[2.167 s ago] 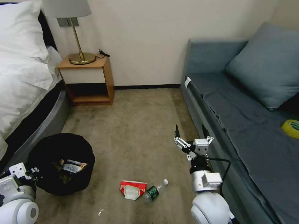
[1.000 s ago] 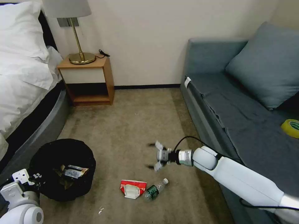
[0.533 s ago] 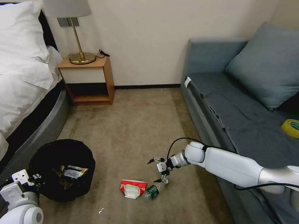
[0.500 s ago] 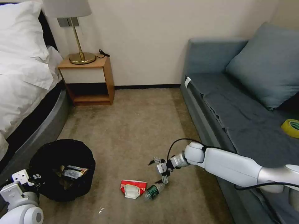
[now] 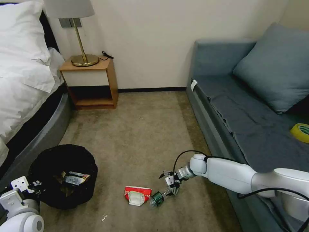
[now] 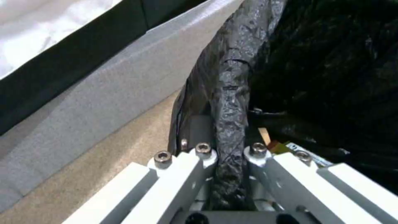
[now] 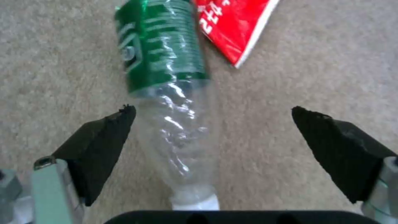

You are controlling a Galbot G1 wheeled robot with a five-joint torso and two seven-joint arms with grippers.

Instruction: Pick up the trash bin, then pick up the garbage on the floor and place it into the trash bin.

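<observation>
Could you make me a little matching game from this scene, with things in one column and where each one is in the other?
Things:
1. bottle
2. tape roll
3. lamp
4. bin

Places:
A. on the nightstand
B. gripped at its rim by the left hand
C. on the sofa
D. on the carpet, between the open fingers of the right hand

Pairs: 1-D, 2-C, 3-A, 4-B
</observation>
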